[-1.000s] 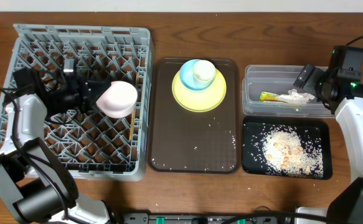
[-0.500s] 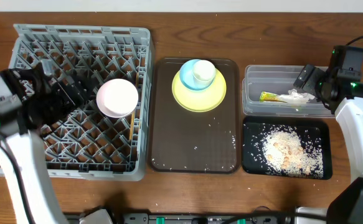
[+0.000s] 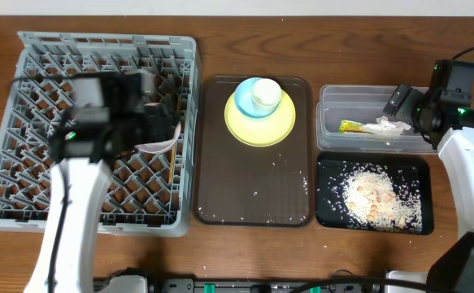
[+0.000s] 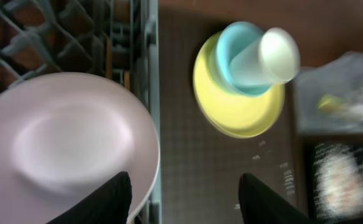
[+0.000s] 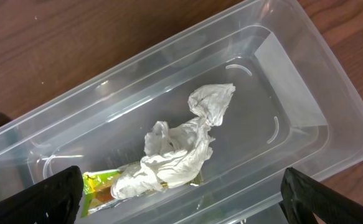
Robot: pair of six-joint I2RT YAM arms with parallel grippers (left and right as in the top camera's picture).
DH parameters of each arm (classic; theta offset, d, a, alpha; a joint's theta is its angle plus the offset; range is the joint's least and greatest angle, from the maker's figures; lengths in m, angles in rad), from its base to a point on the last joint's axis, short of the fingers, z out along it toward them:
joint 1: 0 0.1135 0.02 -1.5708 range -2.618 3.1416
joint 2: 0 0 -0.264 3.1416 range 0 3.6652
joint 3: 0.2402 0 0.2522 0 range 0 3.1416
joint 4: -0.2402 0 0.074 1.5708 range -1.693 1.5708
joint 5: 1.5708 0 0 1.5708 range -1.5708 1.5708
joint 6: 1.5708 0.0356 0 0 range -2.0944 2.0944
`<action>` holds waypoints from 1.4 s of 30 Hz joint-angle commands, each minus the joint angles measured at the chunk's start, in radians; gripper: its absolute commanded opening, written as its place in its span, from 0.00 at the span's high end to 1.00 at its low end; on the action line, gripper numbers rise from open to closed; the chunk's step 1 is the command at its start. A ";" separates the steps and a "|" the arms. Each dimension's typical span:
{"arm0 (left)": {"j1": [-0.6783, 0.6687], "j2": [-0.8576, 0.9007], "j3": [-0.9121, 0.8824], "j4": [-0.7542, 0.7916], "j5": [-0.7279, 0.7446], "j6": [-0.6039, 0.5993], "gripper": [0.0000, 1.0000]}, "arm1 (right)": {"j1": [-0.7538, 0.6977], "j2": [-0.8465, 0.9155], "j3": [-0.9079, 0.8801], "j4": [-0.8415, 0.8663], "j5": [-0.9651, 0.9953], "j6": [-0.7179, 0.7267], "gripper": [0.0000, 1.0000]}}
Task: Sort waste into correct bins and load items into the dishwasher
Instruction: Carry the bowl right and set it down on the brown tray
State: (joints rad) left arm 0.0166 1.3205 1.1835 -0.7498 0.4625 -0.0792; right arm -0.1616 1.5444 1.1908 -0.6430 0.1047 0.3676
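Hovering over a brown wooden table [image 3: 245, 49], left fingers [image 4: 100, 202] close in on a pink dish's rim and right fingers [image 5: 50, 199] gape, empty.

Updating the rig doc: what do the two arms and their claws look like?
The left arm and right arm match: white rounded links, black joint housings, a small green light on each. A black cable loops off the right arm's top. The left claw and right claw have plain black fingers.
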 commanded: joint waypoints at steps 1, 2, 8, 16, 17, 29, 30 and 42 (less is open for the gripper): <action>-0.098 0.108 0.001 0.033 -0.232 0.056 0.44 | -0.008 -0.003 0.004 -0.002 0.007 0.006 0.01; -0.116 0.129 0.001 0.039 -0.303 0.056 0.44 | -0.008 -0.003 0.004 -0.002 0.007 0.006 0.01; -0.171 0.211 0.000 0.051 -0.404 0.057 0.48 | -0.008 -0.003 0.004 -0.002 0.006 0.006 0.01; -0.190 0.264 0.000 0.047 -0.444 0.056 0.72 | -0.008 -0.003 0.004 -0.002 0.006 0.006 0.01; -0.190 0.264 0.000 0.047 -0.459 0.056 0.75 | -0.008 -0.003 0.004 -0.002 0.007 0.006 0.01; -0.169 0.126 0.076 -0.029 -0.277 0.022 0.93 | -0.008 -0.003 0.004 -0.002 0.006 0.006 0.01; -0.151 0.094 0.088 -0.026 -0.229 0.006 0.93 | -0.008 -0.003 0.004 -0.002 0.007 0.006 0.01; 0.293 -0.005 0.082 0.003 0.676 -0.090 0.92 | -0.008 -0.003 0.004 -0.002 0.006 0.006 0.01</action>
State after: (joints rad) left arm 0.2245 1.2392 1.2968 -0.7391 0.7288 -0.1539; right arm -0.1616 1.5444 1.1908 -0.6437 0.1047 0.3676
